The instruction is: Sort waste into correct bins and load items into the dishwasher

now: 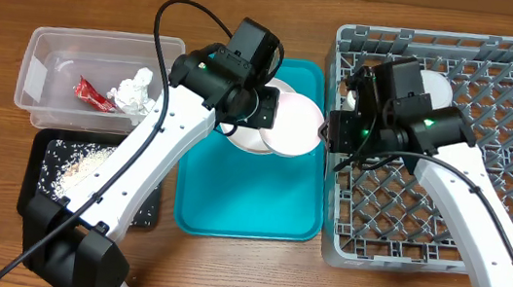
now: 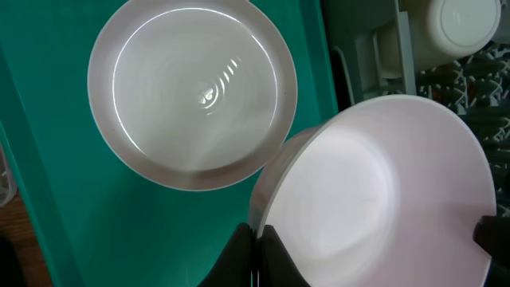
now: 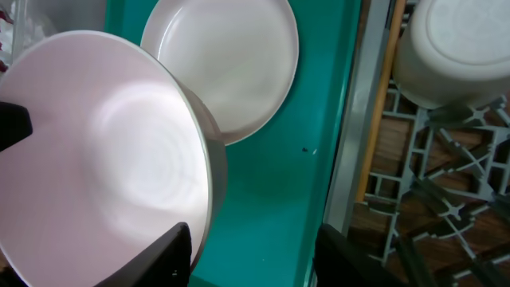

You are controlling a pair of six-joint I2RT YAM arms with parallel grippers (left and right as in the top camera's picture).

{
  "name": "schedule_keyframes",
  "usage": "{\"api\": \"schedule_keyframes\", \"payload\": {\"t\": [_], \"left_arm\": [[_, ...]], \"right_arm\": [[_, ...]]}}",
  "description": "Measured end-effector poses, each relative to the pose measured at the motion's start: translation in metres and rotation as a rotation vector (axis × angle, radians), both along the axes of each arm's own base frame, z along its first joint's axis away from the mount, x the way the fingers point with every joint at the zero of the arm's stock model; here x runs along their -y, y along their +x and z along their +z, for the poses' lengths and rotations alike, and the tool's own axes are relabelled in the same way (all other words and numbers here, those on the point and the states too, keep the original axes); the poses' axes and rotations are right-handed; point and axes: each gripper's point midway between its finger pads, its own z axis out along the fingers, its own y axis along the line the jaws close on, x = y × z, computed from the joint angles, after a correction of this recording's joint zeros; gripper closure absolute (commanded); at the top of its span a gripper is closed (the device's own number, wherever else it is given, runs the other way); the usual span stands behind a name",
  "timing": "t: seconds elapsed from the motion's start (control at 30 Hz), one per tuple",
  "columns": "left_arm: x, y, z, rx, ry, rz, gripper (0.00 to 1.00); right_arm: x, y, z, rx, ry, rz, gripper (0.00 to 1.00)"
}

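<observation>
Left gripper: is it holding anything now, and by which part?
Yes. The left gripper is shut on the pink bowl and holds it by the rim, which is pinched between its two fingers.

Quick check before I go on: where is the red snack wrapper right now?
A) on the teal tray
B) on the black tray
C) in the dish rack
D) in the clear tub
D: the red wrapper lies inside the clear tub, right beside the crumpled tissue.
</observation>
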Motion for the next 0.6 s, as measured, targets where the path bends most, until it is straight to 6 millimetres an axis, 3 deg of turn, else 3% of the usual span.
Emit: {"api": "schedule_keyframes", "payload": {"t": [0.13,0.43,0.6], "left_arm": [[0.0003,-0.0002,-0.0001,0.001,0.000,-0.004,0.96],[0.0037,0.0019,0.0019,0.014,-0.010,-0.009,0.96],[0.0045,0.0021,0.0021,0.015,-0.014,-0.011,0.96]], "right_arm": [[-0.0020,0.0015,0.0014,0.004,0.012,-0.003,0.62],[-0.0037,0.0026,0.0026,-0.017,0.041,-0.057,0.65],[-0.0052,0.0042,0.0040,-0.016,0.054,-0.067,0.73]]}}
